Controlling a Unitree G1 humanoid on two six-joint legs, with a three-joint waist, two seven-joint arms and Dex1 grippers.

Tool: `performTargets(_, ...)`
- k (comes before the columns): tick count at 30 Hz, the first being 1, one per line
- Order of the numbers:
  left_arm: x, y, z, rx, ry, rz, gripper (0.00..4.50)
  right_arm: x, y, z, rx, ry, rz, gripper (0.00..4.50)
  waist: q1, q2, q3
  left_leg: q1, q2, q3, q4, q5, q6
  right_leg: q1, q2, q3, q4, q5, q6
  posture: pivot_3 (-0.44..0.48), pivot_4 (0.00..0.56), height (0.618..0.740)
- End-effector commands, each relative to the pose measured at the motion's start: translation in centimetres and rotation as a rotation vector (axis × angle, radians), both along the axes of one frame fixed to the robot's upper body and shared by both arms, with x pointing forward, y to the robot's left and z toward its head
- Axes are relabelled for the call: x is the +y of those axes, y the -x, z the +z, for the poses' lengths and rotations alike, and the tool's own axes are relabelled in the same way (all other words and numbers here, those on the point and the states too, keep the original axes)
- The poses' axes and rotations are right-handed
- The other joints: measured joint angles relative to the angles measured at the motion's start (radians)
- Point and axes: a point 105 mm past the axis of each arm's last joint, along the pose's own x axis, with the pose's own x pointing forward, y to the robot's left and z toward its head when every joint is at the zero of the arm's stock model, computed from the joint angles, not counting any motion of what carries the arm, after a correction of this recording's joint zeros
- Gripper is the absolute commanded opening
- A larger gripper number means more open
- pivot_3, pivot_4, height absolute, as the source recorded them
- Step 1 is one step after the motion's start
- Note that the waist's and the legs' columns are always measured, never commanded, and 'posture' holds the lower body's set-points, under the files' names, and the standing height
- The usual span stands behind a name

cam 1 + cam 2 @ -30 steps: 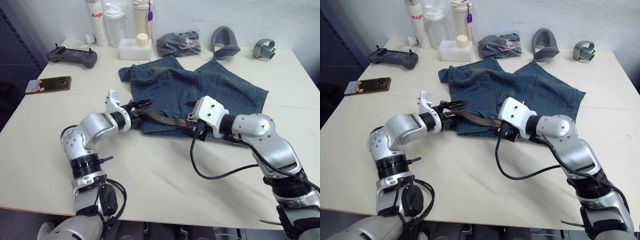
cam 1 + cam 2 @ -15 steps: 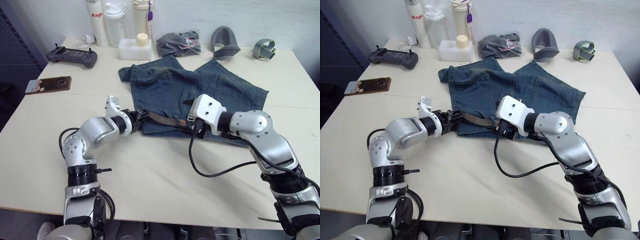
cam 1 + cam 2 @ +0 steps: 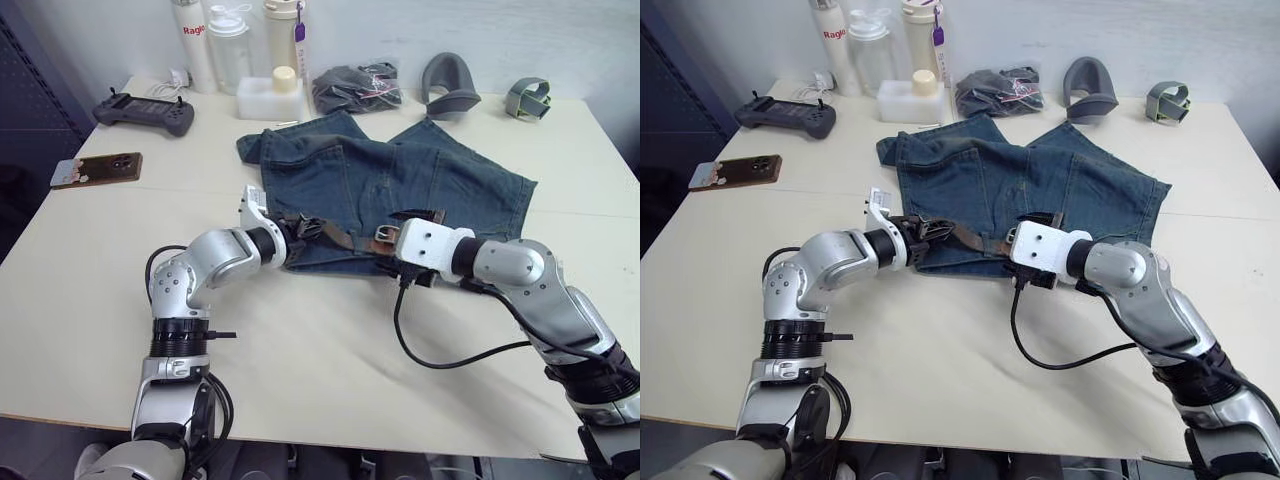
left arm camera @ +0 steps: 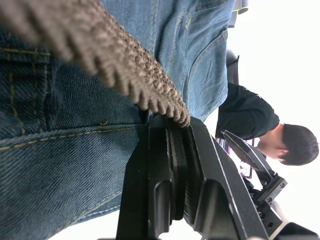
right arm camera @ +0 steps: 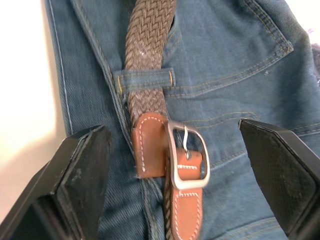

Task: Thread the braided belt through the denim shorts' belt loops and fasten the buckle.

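Note:
The denim shorts [image 3: 400, 170] lie flat on the table, waistband toward me. The braided belt [image 3: 335, 236] runs along the waistband and passes under a belt loop [image 5: 145, 80]. Its silver buckle [image 5: 185, 160] sits on tan leather, with the strap's other tan end through it. My left gripper [image 3: 300, 227] is at the waistband's left end, shut on the brown braid [image 4: 130, 70]. My right gripper [image 5: 172, 130] hangs open over the buckle, one finger on each side and neither touching it.
Along the far edge stand bottles [image 3: 228, 45], a white box [image 3: 270, 98], a dark grey cloth bundle [image 3: 355, 88], a grey holder [image 3: 448, 88] and a green-grey strap [image 3: 528, 98]. A controller [image 3: 145, 108] and phone [image 3: 97, 168] lie far left. A black cable [image 3: 440, 345] loops under my right arm.
My left gripper has shut on the belt and shifted right along the waistband. The right arm has dropped lower and drawn slightly right, still open, and the buckle now shows.

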Motion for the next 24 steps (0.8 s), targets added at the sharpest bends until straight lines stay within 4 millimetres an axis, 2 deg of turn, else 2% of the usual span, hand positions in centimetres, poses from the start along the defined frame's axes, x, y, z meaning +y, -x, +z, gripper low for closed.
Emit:
performTargets(1,0.0,0.0,1.0,-0.052,-0.015,-0.016,0.06,-0.2,-0.3,1.0,-0.134,0.028,0.004,4.36,0.0,0.0,0.0,0.0,0.0,0.0,0.0,0.0,0.0,0.0,0.0,0.0,0.0,0.0,0.0,0.0,0.15,0.648)
performTargets(5,0.0,0.0,1.0,-0.055,-0.02,-0.017,0.06,-0.2,-0.5,0.8,-0.199,0.062,0.02,4.36,0.0,0.0,0.0,0.0,0.0,0.0,0.0,0.0,0.0,0.0,0.0,0.0,0.0,0.0,0.0,0.0,0.15,0.648)
performTargets(9,0.0,0.1,0.9,-0.057,-0.024,-0.019,0.06,-0.2,-0.4,-0.3,-0.225,0.13,0.051,4.36,0.0,0.0,0.0,0.0,0.0,0.0,0.0,0.0,0.0,0.0,0.0,0.0,0.0,0.0,0.0,0.0,0.15,0.648)
performTargets(15,0.0,0.1,0.8,-0.058,-0.028,-0.021,0.06,-0.3,-0.5,-0.7,-0.25,0.142,0.05,4.36,0.0,0.0,0.0,0.0,0.0,0.0,0.0,0.0,0.0,0.0,0.0,0.0,0.0,0.0,0.0,0.0,0.15,0.648)
performTargets(24,0.0,0.1,0.5,-0.062,-0.045,-0.028,0.06,-0.2,-0.8,0.2,-0.303,0.108,0.032,4.36,0.0,0.0,0.0,0.0,0.0,0.0,0.0,0.0,0.0,0.0,0.0,0.0,0.0,0.0,0.0,0.0,0.15,0.648)
